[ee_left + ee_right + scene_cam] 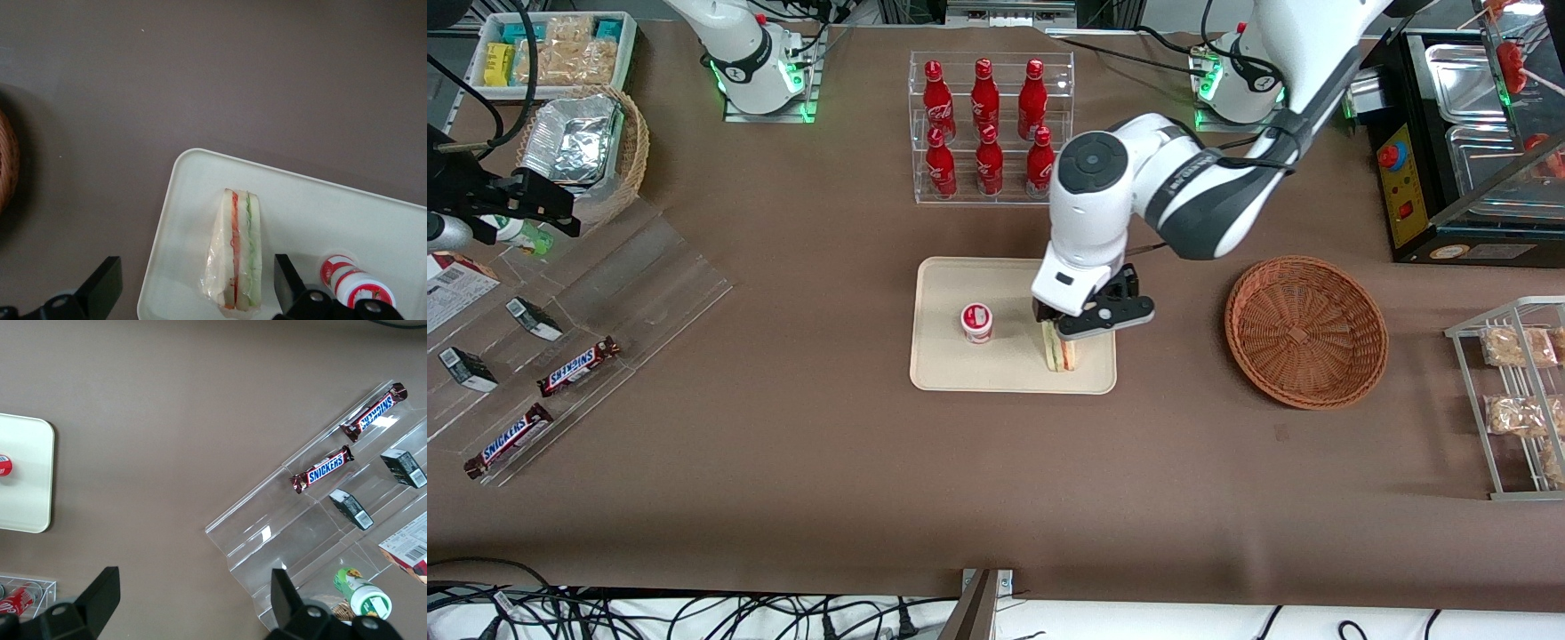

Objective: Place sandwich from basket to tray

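Observation:
The sandwich (1060, 352) stands on edge on the cream tray (947, 360), at the tray's end nearer the basket. Its white bread, red and green layers and clear film show in the left wrist view (237, 250). My left gripper (1064, 332) hangs well above it, open. The black fingers (101, 285) stand wide on either side of the wedge without touching it, one of them out past the tray's rim (163, 227). The reddish-brown wicker basket (1305, 331) sits beside the tray toward the working arm's end, with nothing in it; its edge shows in the wrist view (7, 163).
A small red-lidded white cup (977, 322) stands on the tray beside the sandwich. A clear rack of red cola bottles (987, 124) is farther from the front camera. A wire rack of bagged snacks (1516, 391) lies past the basket. Snickers bars (578, 366) lie toward the parked arm's end.

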Controlling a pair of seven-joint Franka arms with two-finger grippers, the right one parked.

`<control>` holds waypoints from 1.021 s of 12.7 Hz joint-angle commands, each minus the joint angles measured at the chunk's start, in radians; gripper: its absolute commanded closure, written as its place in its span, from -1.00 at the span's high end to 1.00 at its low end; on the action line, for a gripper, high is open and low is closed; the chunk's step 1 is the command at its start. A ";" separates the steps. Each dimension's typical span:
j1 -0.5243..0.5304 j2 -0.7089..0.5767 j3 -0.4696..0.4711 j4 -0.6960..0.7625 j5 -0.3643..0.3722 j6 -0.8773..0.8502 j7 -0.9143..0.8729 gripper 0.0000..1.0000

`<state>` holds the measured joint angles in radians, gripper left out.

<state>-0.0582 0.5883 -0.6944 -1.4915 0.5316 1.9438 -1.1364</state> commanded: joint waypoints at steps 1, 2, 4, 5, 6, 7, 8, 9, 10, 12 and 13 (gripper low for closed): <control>0.047 -0.036 -0.007 0.095 -0.070 -0.119 0.105 1.00; 0.066 -0.030 -0.007 0.137 -0.080 -0.159 0.145 1.00; 0.118 -0.034 -0.008 0.148 -0.087 -0.174 0.193 1.00; 0.129 -0.038 -0.007 0.148 -0.084 -0.183 0.207 1.00; 0.148 -0.038 -0.007 0.164 -0.084 -0.215 0.237 1.00; 0.158 -0.036 -0.005 0.201 -0.087 -0.251 0.282 1.00; 0.162 -0.033 -0.002 0.220 -0.088 -0.278 0.321 1.00; 0.182 -0.033 -0.002 0.223 -0.088 -0.284 0.352 1.00; 0.210 -0.033 -0.004 0.224 -0.088 -0.284 0.392 1.00; 0.253 -0.034 -0.002 0.224 -0.088 -0.296 0.469 1.00; 0.291 -0.034 -0.004 0.226 -0.088 -0.307 0.503 1.00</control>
<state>0.1826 0.5521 -0.6917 -1.2863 0.4659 1.6701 -0.7128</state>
